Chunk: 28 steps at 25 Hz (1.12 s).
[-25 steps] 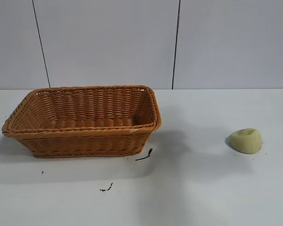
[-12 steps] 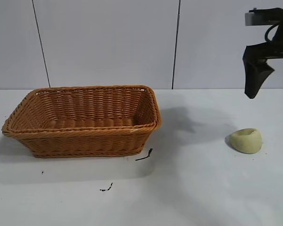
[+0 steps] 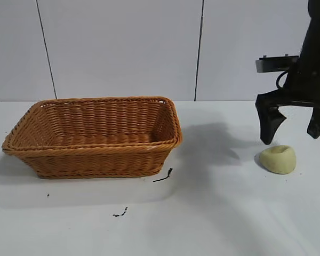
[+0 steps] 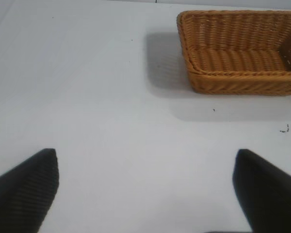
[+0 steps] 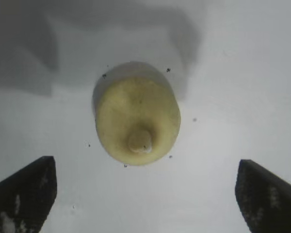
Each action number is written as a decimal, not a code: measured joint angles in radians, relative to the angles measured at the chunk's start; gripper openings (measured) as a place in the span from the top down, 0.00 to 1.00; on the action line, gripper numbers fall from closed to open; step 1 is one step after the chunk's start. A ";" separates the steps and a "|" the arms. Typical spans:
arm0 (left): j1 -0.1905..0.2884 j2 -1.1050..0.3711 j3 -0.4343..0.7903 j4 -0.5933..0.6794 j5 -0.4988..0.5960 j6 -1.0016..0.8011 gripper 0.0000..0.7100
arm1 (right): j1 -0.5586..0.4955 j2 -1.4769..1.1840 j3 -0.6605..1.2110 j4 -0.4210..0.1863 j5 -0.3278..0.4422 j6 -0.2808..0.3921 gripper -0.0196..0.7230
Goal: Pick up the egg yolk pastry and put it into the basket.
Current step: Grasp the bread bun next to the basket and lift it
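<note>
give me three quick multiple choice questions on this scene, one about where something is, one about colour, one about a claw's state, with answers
1. Where is the egg yolk pastry?
A. inside the basket
B. on the table, apart from the basket, on the right arm's side
C. held in the left claw

2. What colour is the basket?
A. orange-brown
B. dark green
C. white

3. How is the right claw?
A. shut on the pastry
B. shut with nothing in it
C. open, just above the pastry

Answers:
1. B: the exterior view shows the pastry on the white table, well clear of the basket.
2. A: the woven wicker is orange-brown in both views that show it.
3. C: the right wrist view shows both fingers wide apart, with the pastry untouched on the table between them.
</note>
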 joint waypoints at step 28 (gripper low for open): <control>0.000 0.000 0.000 0.000 0.000 0.000 0.02 | 0.000 0.070 0.000 0.027 -0.083 0.000 0.13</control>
